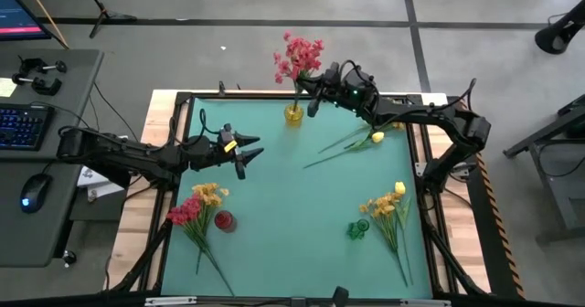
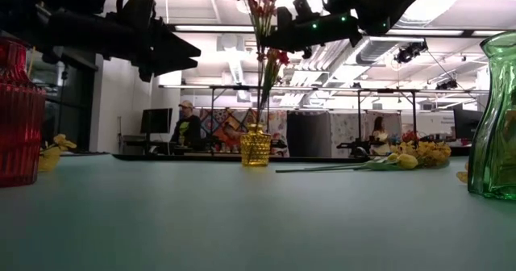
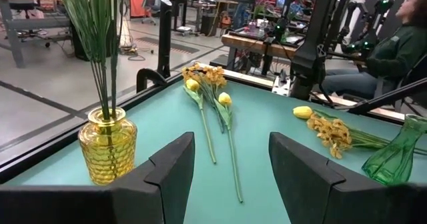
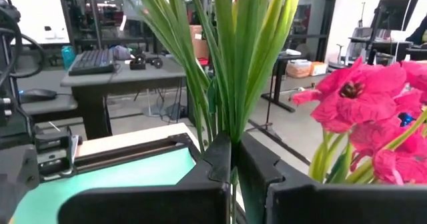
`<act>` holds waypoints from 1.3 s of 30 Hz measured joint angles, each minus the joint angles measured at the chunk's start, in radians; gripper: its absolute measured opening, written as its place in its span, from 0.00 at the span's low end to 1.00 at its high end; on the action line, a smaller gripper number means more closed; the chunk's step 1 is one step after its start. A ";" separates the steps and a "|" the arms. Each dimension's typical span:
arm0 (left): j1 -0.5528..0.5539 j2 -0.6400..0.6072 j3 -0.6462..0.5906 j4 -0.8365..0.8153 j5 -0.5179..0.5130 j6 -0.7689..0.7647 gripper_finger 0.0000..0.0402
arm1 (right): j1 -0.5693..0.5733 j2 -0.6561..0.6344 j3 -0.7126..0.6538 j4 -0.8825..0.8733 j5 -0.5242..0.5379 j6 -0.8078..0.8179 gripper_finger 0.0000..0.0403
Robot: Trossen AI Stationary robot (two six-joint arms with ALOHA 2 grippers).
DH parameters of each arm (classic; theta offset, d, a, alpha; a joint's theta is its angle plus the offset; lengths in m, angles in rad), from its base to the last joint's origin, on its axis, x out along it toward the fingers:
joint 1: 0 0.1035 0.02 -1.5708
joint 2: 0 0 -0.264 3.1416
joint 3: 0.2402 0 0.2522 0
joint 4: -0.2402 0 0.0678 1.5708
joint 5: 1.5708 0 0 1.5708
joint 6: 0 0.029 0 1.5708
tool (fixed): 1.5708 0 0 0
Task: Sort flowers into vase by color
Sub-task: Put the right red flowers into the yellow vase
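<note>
**Now: pink stems pinched above the yellow vase**

Red-pink artificial flowers [image 1: 299, 56] stand in the ribbed yellow glass vase [image 1: 293, 115] near the tabletop's far edge. The right gripper [image 1: 313, 91] is clamped on their stems; lifting or swinging could topple the vase. The left gripper [image 1: 242, 152] hovers open, empty, toward the left edge.

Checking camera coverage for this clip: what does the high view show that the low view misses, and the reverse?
Only the high view shows the red flowers lying by the red vase. Only the low view shows people at desks behind the table. Both show the yellow vase holding red-pink flowers, with the right end effector shut on their stems.
</note>
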 joint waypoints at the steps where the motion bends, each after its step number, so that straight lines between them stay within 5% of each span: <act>1: 0.000 0.000 0.000 0.000 0.000 0.000 0.45 | 0.000 0.000 0.000 -0.003 0.000 -0.009 0.00; 16: 0.000 0.000 0.000 0.000 0.000 0.001 0.45 | 0.000 0.000 0.000 -0.083 0.000 -0.010 0.03; 30: 0.000 0.000 0.000 0.000 0.000 0.002 0.45 | 0.002 -0.062 0.000 -0.355 0.109 -0.047 0.60; 39: 0.000 0.000 0.000 -0.006 0.002 -0.021 0.45 | 0.001 -0.186 0.000 -0.717 0.109 -0.054 0.70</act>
